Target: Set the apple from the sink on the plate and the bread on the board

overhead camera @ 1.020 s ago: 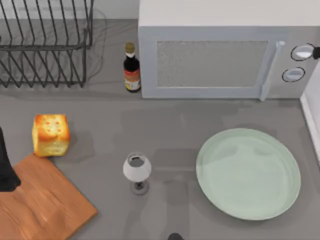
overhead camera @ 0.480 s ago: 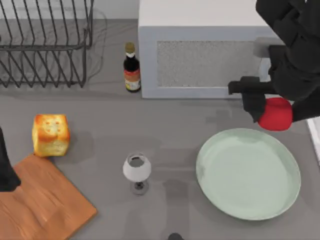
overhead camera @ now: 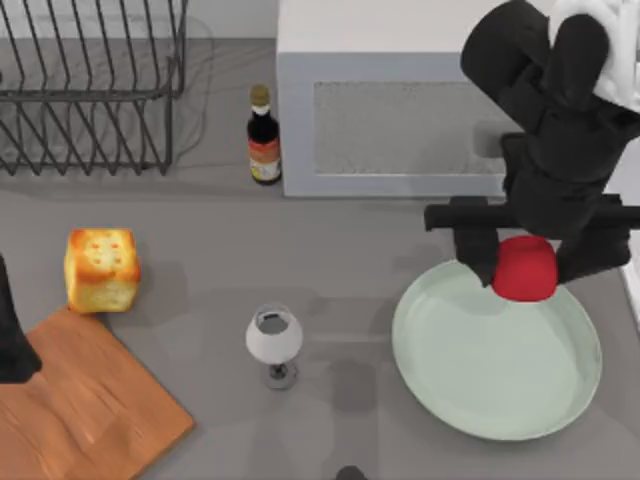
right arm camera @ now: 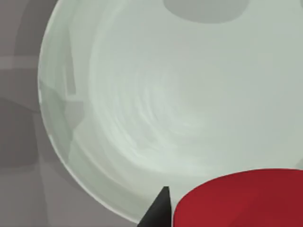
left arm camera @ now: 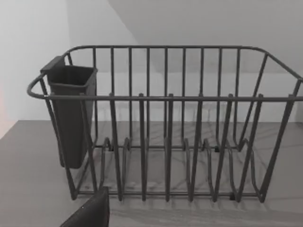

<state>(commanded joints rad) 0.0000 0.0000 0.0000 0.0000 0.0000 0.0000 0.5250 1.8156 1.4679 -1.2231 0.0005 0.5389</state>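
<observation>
The red apple (overhead camera: 525, 270) hangs above the far rim of the mint-green plate (overhead camera: 480, 385), with my right gripper (overhead camera: 528, 266) shut on it. In the right wrist view the apple (right arm camera: 241, 201) sits close up over the plate (right arm camera: 161, 94), a dark fingertip (right arm camera: 159, 210) beside it. The golden bread (overhead camera: 101, 269) rests on the table at the left, just beyond the far corner of the wooden board (overhead camera: 90, 410). My left arm (overhead camera: 12, 345) is parked at the table's left edge over the board.
A wine glass (overhead camera: 274, 340) stands mid-table between board and plate. A dark bottle (overhead camera: 263, 135) stands beside the microwave (overhead camera: 420, 110) at the back. A wire dish rack (overhead camera: 90, 90) fills the back left, its dark cutlery cup (left arm camera: 71, 113) showing in the left wrist view.
My right arm came in from the right carrying the apple, then moved down and left until the apple hung over the plate's far rim. The left arm stayed put.
</observation>
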